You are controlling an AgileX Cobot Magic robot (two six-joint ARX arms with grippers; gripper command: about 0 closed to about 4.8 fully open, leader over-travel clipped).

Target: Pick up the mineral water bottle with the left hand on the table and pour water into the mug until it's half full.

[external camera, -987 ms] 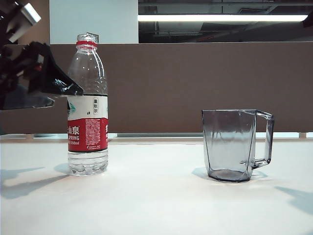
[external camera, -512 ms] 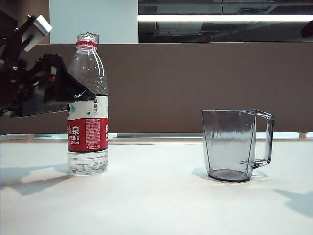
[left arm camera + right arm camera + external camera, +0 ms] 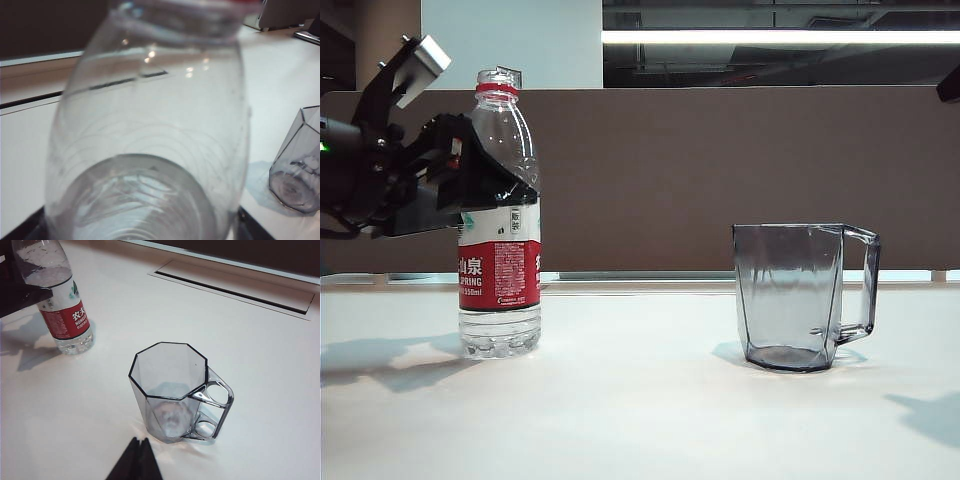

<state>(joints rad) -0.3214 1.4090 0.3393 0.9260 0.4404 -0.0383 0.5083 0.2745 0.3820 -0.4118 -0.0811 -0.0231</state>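
Observation:
The mineral water bottle [image 3: 500,270] stands upright on the white table [image 3: 640,410] at the left, with a red neck ring and a red-and-white label. My left gripper [image 3: 516,190] is open around its clear upper body, one black finger on each side. In the left wrist view the bottle [image 3: 150,125] fills the picture between the gripper's [image 3: 140,225] dark fingers. The smoky-grey faceted mug [image 3: 800,295] stands to the right, handle facing away from the bottle. My right gripper [image 3: 140,452] hovers shut in front of the mug [image 3: 172,390], clear of it.
A long recessed slot [image 3: 235,287] runs in the tabletop behind the mug. A brown partition wall [image 3: 720,170] rises behind the table's far edge. Bare tabletop separates the bottle [image 3: 65,315] from the mug.
My left gripper has moved right, from beside the bottle to straddling its upper body. Bottle and mug have not moved.

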